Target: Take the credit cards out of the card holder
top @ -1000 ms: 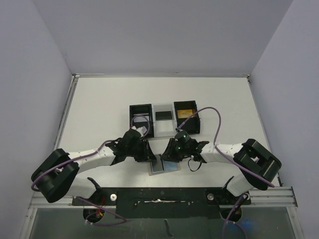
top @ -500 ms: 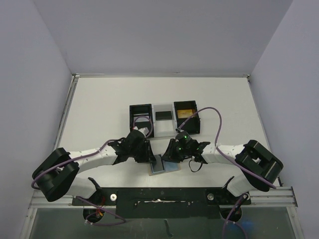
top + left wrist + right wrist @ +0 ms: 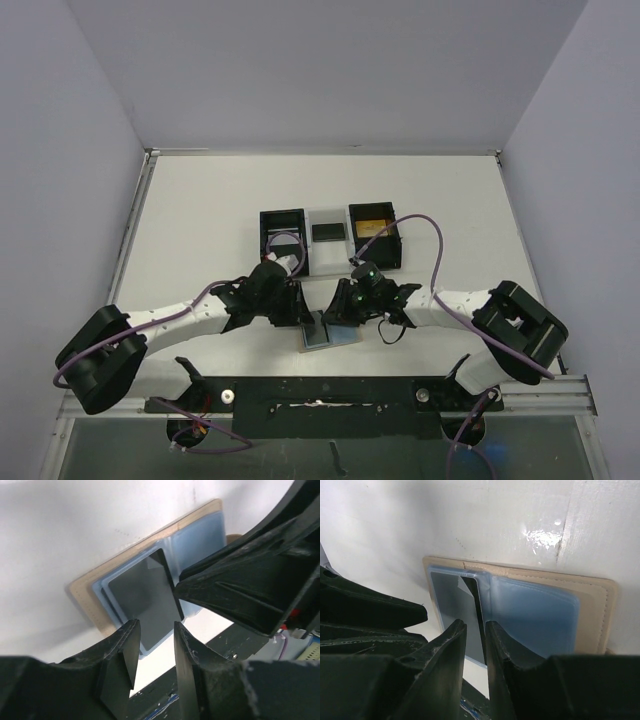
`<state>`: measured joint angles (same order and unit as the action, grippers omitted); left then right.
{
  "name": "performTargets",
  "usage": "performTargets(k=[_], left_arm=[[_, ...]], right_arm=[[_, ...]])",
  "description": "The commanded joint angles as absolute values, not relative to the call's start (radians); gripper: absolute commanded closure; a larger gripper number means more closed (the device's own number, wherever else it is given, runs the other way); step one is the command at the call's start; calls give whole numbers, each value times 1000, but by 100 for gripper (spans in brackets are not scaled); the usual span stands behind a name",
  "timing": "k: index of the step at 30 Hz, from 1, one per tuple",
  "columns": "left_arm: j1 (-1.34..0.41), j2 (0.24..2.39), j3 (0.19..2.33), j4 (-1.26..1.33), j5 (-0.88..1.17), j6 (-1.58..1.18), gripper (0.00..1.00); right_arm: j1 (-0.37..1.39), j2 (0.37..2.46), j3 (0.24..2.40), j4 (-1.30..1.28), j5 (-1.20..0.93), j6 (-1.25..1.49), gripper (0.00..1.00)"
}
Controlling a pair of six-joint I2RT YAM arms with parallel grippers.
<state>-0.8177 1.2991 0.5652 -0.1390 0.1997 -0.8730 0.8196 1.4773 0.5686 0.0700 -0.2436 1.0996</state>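
Card holder [image 3: 322, 338] lies open and flat at 6 o'clock on the counter [image 3: 200, 230], between both arms, spread so the pockets face up for picking. Left gripper [image 3: 155, 626] sits at its 10 o'clock, jaws narrow with nothing between them, aimed at the dark card [image 3: 142, 602]; probably lining up a pinch. Right gripper [image 3: 475, 624] is at 2 o'clock, jaws narrow. The card's raised edge runs into the gap, so I cannot tell if it is pinched; likely levering it up.

Counts:
- 1 holder
- 2 blue panels [image 3: 532, 615]
- 1 card seen, more underneath unclear
- 2 black trays [image 3: 283, 222] with a white tray between them, at 12 o'clock of the holder, likely the drop spot
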Motion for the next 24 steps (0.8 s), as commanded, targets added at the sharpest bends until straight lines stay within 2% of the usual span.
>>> performTargets(k=[1, 13, 18, 24], left_arm=[[-824, 1302, 573, -47, 215, -884, 69], [-832, 1368, 553, -98, 189, -867, 71], [-835, 1413, 595, -127, 178, -863, 78], [-837, 1414, 586, -139, 169, -858, 83]], right_arm=[[827, 1481, 594, 102, -258, 1101, 76], [828, 1514, 592, 107, -284, 1111, 76], [827, 1522, 580, 163, -314, 1127, 77], [820, 1514, 549, 230, -334, 1153, 89]])
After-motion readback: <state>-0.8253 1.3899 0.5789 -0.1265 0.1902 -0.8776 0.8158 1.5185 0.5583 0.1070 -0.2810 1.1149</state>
